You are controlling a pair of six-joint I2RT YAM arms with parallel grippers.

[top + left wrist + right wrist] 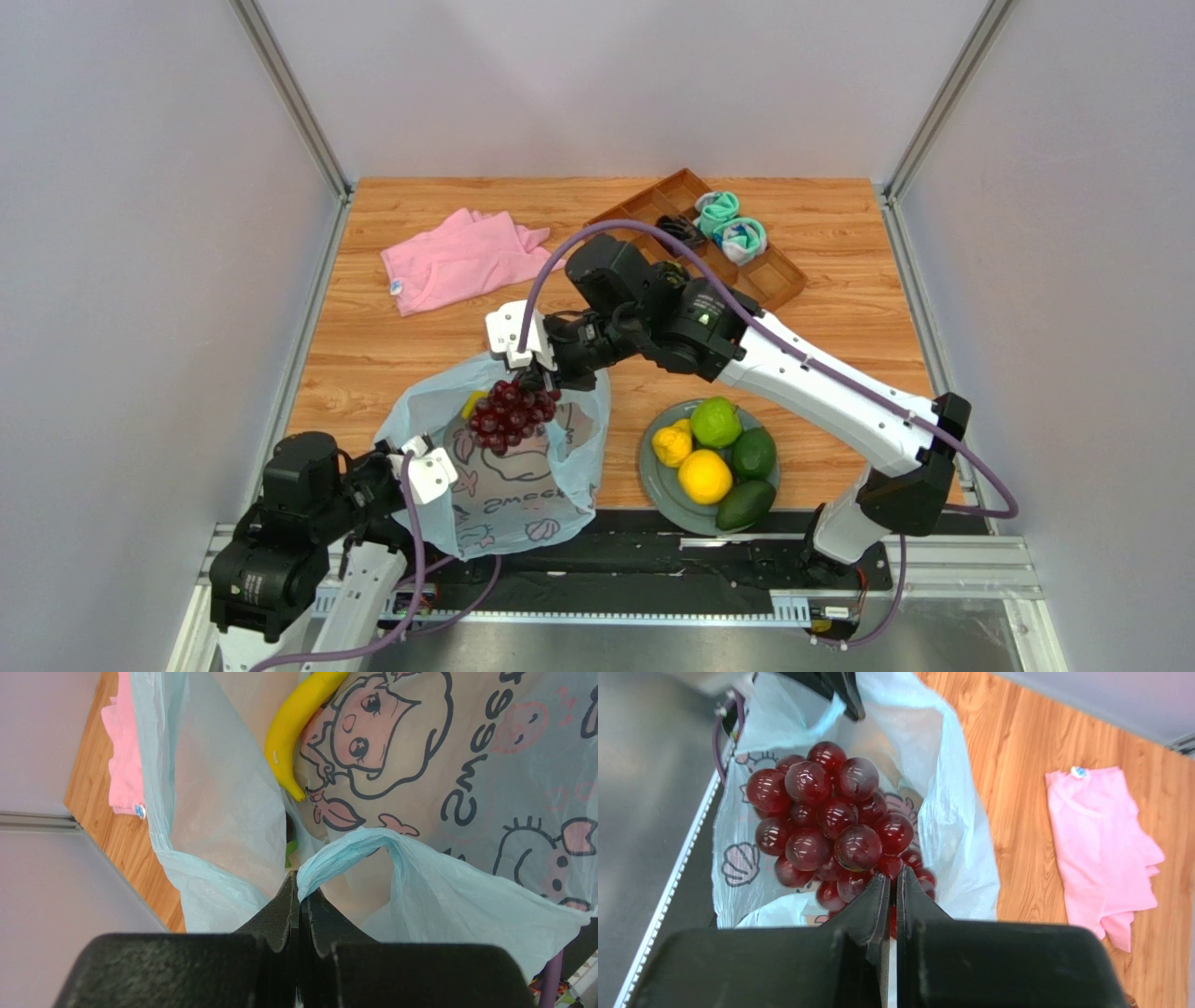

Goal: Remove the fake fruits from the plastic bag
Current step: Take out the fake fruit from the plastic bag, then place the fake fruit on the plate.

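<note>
The pale-blue plastic bag with a cartoon print stands open at the near left of the table. My left gripper is shut on a bag handle and holds the mouth open. My right gripper is shut on the dark red grape bunch, which hangs over the bag's mouth. A yellow banana lies inside the bag; its tip shows in the top view. On a grey plate lie a lime-green apple, two lemons, and two dark green avocados.
A pink cloth lies at the back left. A brown wooden tray at the back right holds rolled teal and black socks. Grey walls stand on both sides and behind.
</note>
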